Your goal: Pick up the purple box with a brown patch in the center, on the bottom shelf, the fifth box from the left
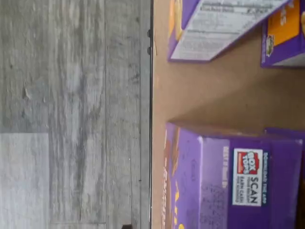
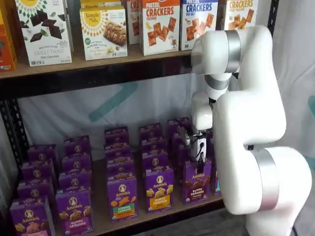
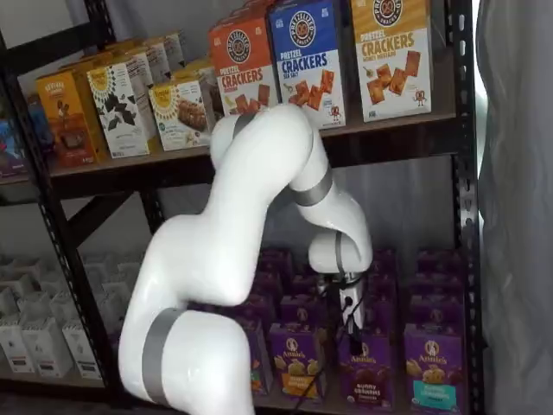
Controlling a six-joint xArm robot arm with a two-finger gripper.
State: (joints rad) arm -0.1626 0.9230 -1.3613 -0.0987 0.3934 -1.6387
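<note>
In both shelf views the white arm bends in front of the black metal rack, its thick glossy segments joined by grey bands, and its wrist hangs down over the front row of the bottom shelf [image 2: 101, 223]. At the left end of that light-brown wooden board stand small upright purple cartons in files running back toward a pale cloth. Further right come a purple carton with a green band [image 2: 122, 197] and a purple carton with a yellow band [image 2: 159, 189].

Next is the purple box [image 2: 197, 181], a flat-faced card carton with a round white logo, dark brown cookies and a brown band; it stands at the front edge of the board, directly below the wrist. In a shelf view it shows again [image 3: 365, 370], with the claw [image 3: 350, 313] just above its top. The claw is seen narrow and side-on, so I cannot tell how far it is parted, nor whether it touches the box.

The wrist view shows grey wood-grain flooring [image 1: 71, 114], then the shelf's smooth brown board and purple carton tops, one bearing a white scan label.

Above, the upper shelf [image 3: 389, 125] carries tall cracker boxes in orange, blue and tan.
</note>
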